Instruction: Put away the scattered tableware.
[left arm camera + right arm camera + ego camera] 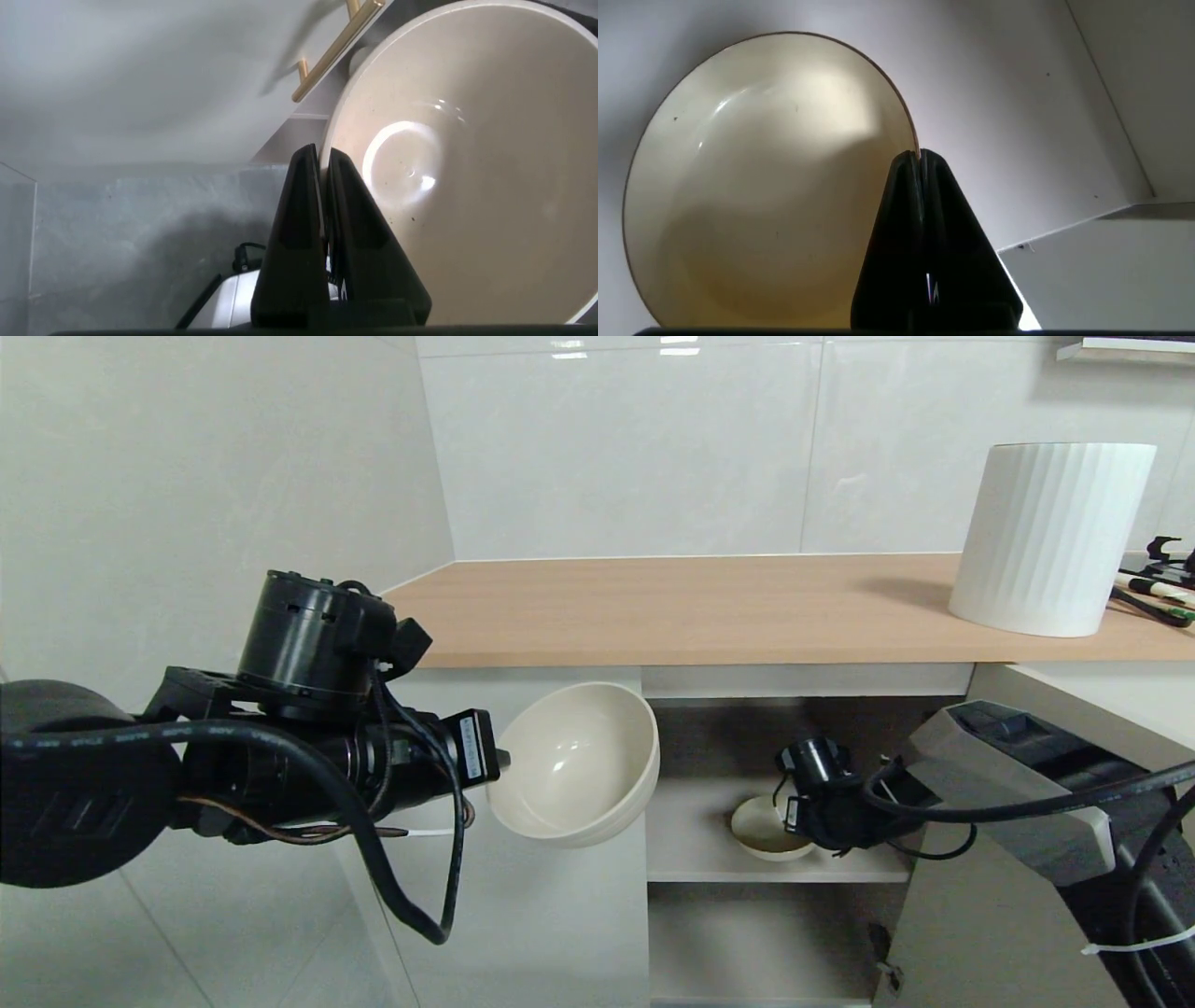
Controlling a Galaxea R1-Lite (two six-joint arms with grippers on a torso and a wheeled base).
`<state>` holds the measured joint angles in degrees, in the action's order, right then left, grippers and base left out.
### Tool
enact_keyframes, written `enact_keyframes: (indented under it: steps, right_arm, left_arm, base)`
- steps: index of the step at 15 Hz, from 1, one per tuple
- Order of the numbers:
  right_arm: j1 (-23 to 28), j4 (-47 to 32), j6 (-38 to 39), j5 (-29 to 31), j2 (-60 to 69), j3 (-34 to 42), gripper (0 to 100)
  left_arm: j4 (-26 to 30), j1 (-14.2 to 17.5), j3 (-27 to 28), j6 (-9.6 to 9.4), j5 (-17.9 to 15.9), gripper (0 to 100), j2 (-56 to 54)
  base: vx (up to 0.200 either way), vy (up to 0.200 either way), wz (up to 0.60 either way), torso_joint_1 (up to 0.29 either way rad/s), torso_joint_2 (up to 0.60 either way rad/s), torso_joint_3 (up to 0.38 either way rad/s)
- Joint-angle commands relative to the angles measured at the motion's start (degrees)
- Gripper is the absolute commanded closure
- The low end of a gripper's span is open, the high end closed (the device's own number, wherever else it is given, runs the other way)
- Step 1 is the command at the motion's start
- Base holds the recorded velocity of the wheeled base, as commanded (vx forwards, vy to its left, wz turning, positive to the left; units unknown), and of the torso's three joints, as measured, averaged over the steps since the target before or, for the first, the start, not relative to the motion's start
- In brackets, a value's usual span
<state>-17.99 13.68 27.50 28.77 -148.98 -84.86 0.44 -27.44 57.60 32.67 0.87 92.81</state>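
A cream bowl [579, 765] hangs in the air in front of the cabinet, tipped on its side, with my left gripper [499, 763] shut on its rim. The left wrist view shows the same bowl [476, 168] with the fingers [304, 215] pinching its edge. Inside the open cabinet a second cream bowl [761, 826] rests on the middle shelf [691, 854]. My right gripper [794, 821] is shut on that bowl's rim. In the right wrist view the bowl [766, 177] lies against the white shelf surface, and my right gripper [920, 161] clamps its rim.
A wooden countertop [691, 607] runs above the cabinet, with a tall white ribbed container [1055, 537] at its right and pens [1153, 593] beside it. The open cabinet door [1027, 784] stands at the right. A lower shelf [756, 943] lies below.
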Motion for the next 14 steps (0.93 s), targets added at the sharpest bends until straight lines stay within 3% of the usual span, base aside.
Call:
enact_keyframes:
  steps: [1, 3, 4, 9, 13, 14]
  right_arm:
    - [-0.02, 0.03, 0.62, 0.06, -0.43, -0.57, 100]
    - [-0.02, 0.03, 0.80, 0.23, -0.43, -0.66, 100]
    - [-0.02, 0.03, 1.15, 0.59, -0.34, -0.83, 0]
    - [-0.11, 0.03, 3.61, 1.82, 1.94, -0.22, 0]
    - [-3.19, -0.05, 4.58, 0.50, 15.74, 13.05, 0]
    - [-5.03, -0.23, 3.79, -2.67, 21.19, 17.53, 0]
  left_arm:
    - [0.00, 0.02, -0.03, 0.02, 0.01, 100, 0.09]
    - [0.00, 0.02, -0.03, 0.02, 0.01, 100, 0.44]
    - [0.00, -0.07, -0.03, 0.02, 0.01, 100, 0.53]
    - [0.00, -0.95, -0.12, 0.02, 0.10, 100, 1.24]
    - [0.44, -4.55, -0.65, -0.24, 0.01, 100, 3.43]
    - [1.32, -6.13, -0.91, -1.03, 0.01, 100, 5.37]
  base:
    - [0.000, 0.000, 0.00, 0.000, 0.00, 0.000]
    - [0.000, 0.000, 0.00, 0.000, 0.00, 0.000]
    - [0.000, 0.000, 0.00, 0.000, 0.00, 0.000]
    - [0.000, 0.000, 0.00, 0.000, 0.00, 0.000]
    - [0.000, 0.000, 0.00, 0.000, 0.00, 0.000]
    - [0.000, 0.000, 0.00, 0.000, 0.00, 0.000]
